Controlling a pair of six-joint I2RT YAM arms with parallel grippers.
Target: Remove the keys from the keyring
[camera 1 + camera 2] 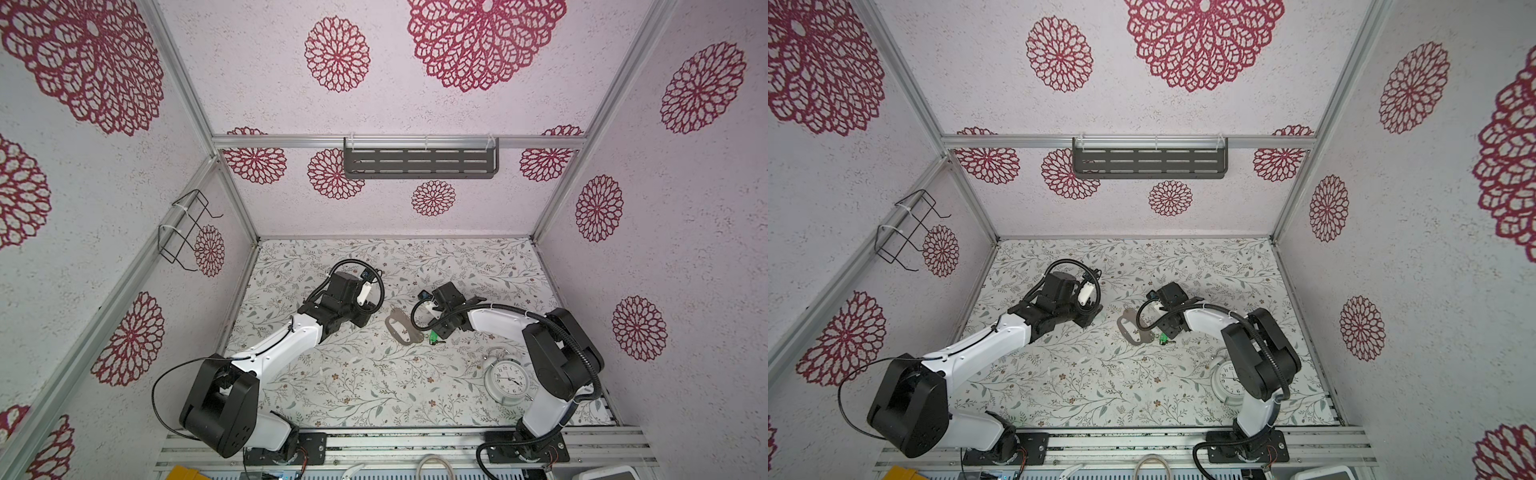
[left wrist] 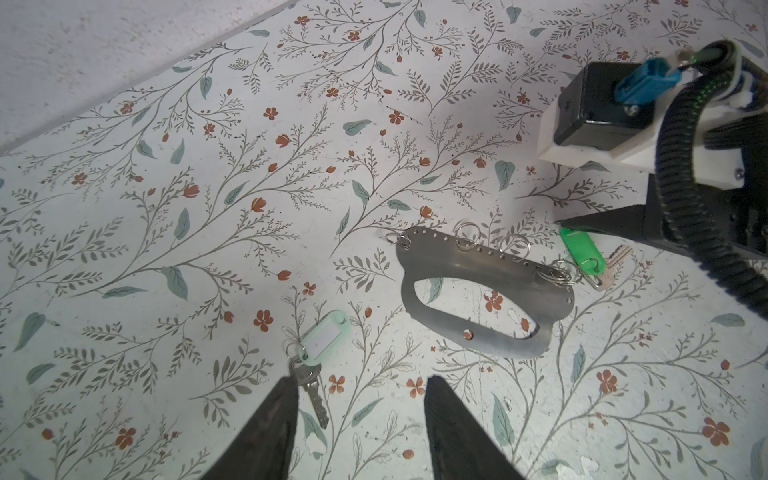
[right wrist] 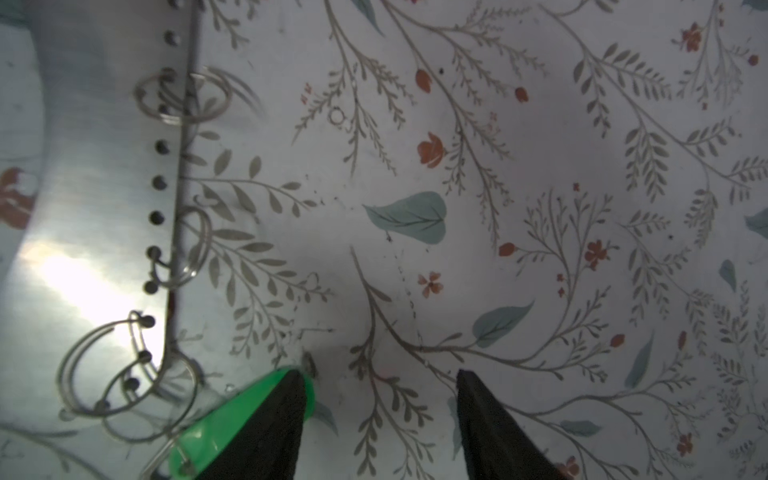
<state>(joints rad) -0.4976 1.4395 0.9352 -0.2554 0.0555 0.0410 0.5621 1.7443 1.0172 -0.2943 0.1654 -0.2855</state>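
While the pale-tagged key (image 2: 324, 338) lies apart from the keyring (image 2: 457, 266), I see left pincer (image 2: 361, 380) and right pincer (image 3: 380, 372) parted, empty.

Right gripper (image 3: 378, 380) jaws apart, nothing between them. One fingertip (image 3: 274, 419) overlaps the green key tag (image 3: 220, 432). Keyring (image 3: 95, 199) just beside, split rings (image 3: 183, 97) through its holes.

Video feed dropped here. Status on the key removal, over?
Left claw open, right claw open, one finger over the green-tag key. Pale-tag key off the keyring, lying apart. Green one beside its end; link unclear. Alarm clock off to the side.
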